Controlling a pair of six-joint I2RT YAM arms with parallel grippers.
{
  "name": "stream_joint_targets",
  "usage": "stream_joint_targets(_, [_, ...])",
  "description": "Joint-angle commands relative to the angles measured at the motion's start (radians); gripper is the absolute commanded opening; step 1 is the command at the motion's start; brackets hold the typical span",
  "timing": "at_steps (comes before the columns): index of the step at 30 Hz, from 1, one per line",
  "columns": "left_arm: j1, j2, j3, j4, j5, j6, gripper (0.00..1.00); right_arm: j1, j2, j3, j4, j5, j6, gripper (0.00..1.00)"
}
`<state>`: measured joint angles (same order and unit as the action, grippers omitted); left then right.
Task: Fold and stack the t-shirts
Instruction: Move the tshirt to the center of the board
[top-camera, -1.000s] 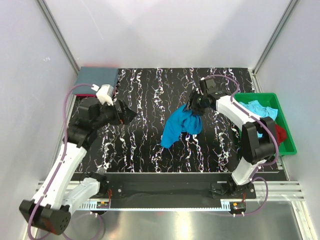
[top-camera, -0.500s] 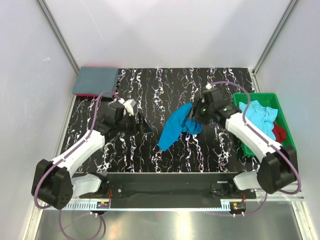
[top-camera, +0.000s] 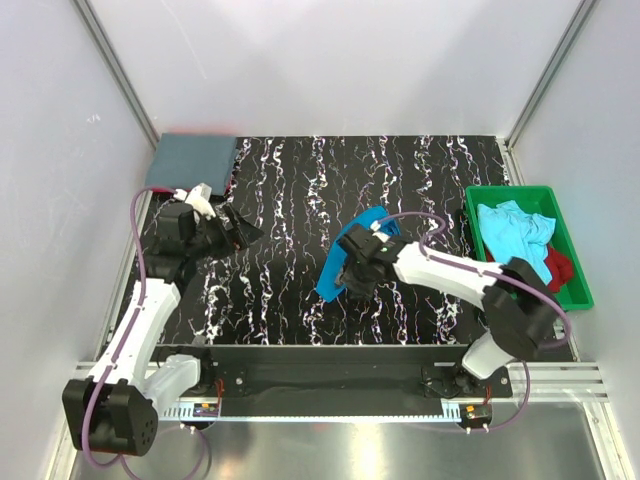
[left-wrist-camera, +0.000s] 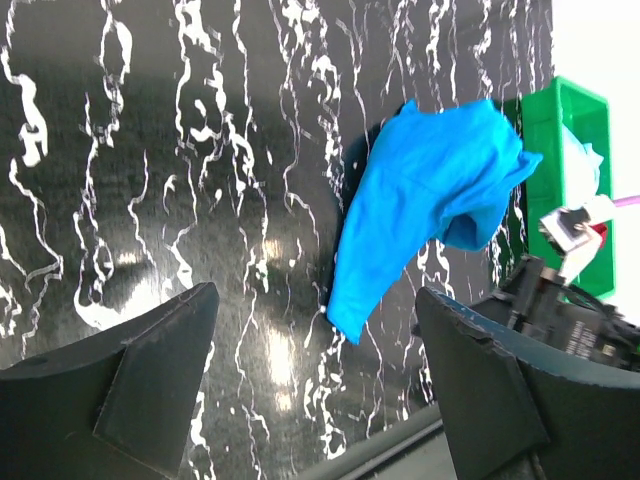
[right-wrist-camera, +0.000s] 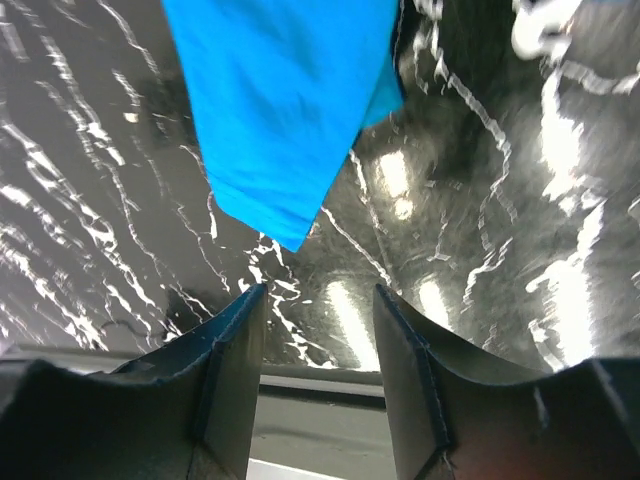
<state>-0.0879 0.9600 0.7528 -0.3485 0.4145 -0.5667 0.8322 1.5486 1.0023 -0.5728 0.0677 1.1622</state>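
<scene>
A bright turquoise-blue t-shirt (top-camera: 330, 272) lies crumpled in the middle of the black marbled table (top-camera: 290, 180). My right gripper (top-camera: 355, 278) hovers over its near side, hiding part of it. In the right wrist view that gripper (right-wrist-camera: 320, 340) is open and empty, with the blue t-shirt (right-wrist-camera: 280, 110) just beyond the fingertips. My left gripper (top-camera: 245, 232) is at the left, well apart from the shirt. Its wrist view shows this gripper (left-wrist-camera: 315, 360) wide open and empty, the blue t-shirt (left-wrist-camera: 420, 200) ahead. A folded slate grey-blue t-shirt (top-camera: 192, 160) lies at the far left corner.
A green tray (top-camera: 578, 262) at the right edge holds a light aqua shirt (top-camera: 515, 228) and a red one (top-camera: 560, 268); the tray (left-wrist-camera: 555, 130) also shows in the left wrist view. A metal rail (top-camera: 330, 365) runs along the near edge. White walls enclose the table.
My right gripper has let go of the blue t-shirt and swung from its far right side to its near side. The left gripper reached toward the centre, then drew back left.
</scene>
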Motion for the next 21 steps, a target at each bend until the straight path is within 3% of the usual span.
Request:
stream_joint_targets(1, [0.016, -0.004, 0.005, -0.012, 0.060, 0.001, 0.86, 0.045, 0.079, 0.119, -0.110, 0.041, 0.167, 0.54])
stream_joint_targets(21, [0.030, -0.023, -0.003, -0.003, 0.049, 0.033, 0.88, 0.088, 0.255, 0.207, -0.151, 0.032, 0.343, 0.52])
